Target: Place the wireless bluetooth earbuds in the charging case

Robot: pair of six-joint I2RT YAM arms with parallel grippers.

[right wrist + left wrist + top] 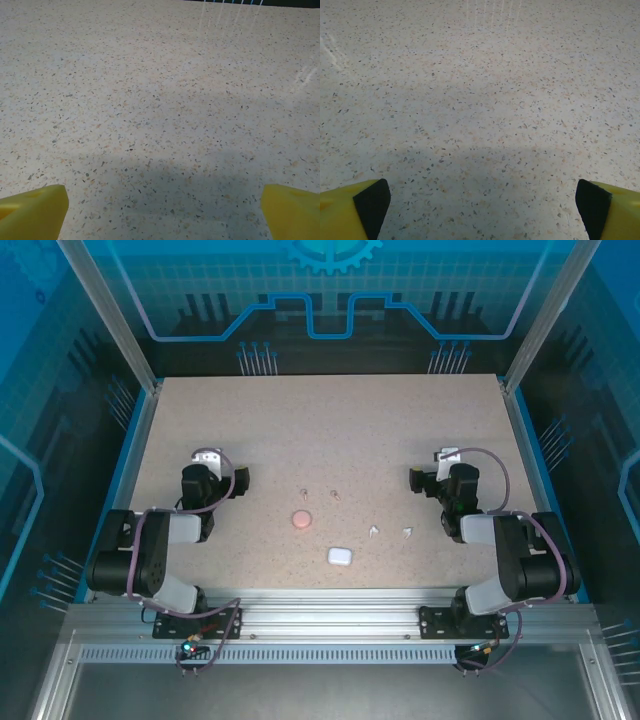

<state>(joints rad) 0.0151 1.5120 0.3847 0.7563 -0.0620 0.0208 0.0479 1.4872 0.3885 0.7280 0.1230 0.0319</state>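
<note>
The two small white earbuds (374,531) lie near the speckled worktop's (330,420) front edge, beside the small white charging case (340,556). They are well apart from the left gripper (240,479) and right gripper (414,480), which are both wide open and hold nothing.

Earbuds (374,531) just right of and behind case (340,556)

The flat beige tabletop (330,420) is flecked all over with fine dark and tan specks. Near the small white rounded charging case (340,556), a round pink disc (301,519), a tiny white earbud (374,531) and a second white earbud (407,532) are seen. The fingers (337,215) of the left gripper (480,210) are coloured yellow, with black pads (372,202); the fingers (30,210) of the right gripper (165,210) are shown plain yellow.
</note>
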